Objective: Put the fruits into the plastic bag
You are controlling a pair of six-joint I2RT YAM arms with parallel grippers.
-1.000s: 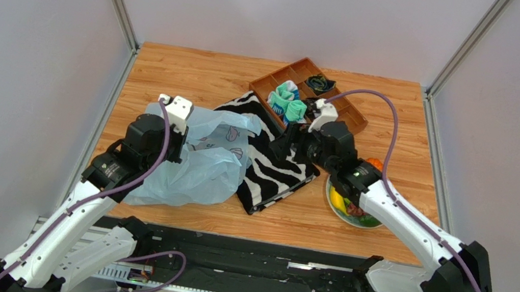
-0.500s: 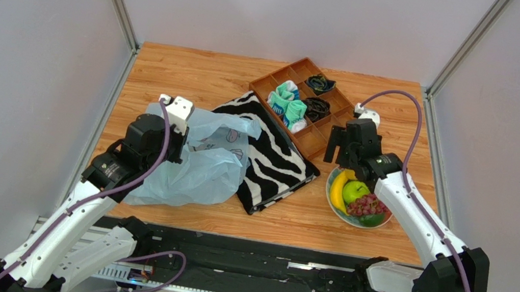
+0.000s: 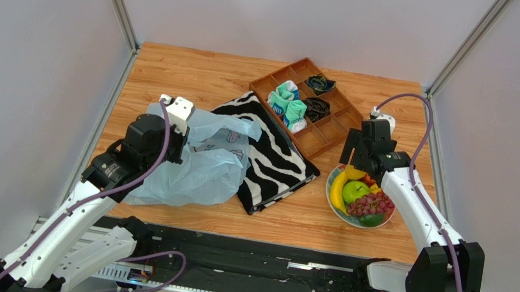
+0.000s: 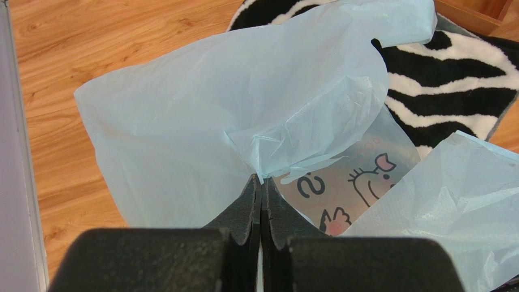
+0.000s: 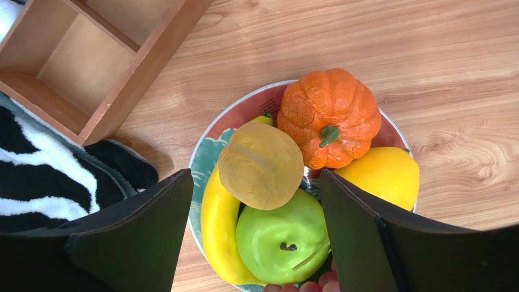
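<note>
Fruits (image 5: pixel 280 237) just beneath right end effector (image 5: pixel 256 176)

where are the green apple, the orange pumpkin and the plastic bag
green apple (image 5: pixel 280 225): right wrist view, skin above its stem dimple
orange pumpkin (image 5: pixel 326 103): right wrist view, ribs above its green stem
plastic bag (image 4: pixel 201 121): left wrist view, smooth upper sheet

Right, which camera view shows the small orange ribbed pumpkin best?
Right wrist view: the small orange ribbed pumpkin is whole, stem showing. The top view hides most of it behind the right arm; the left wrist view misses it.
</note>
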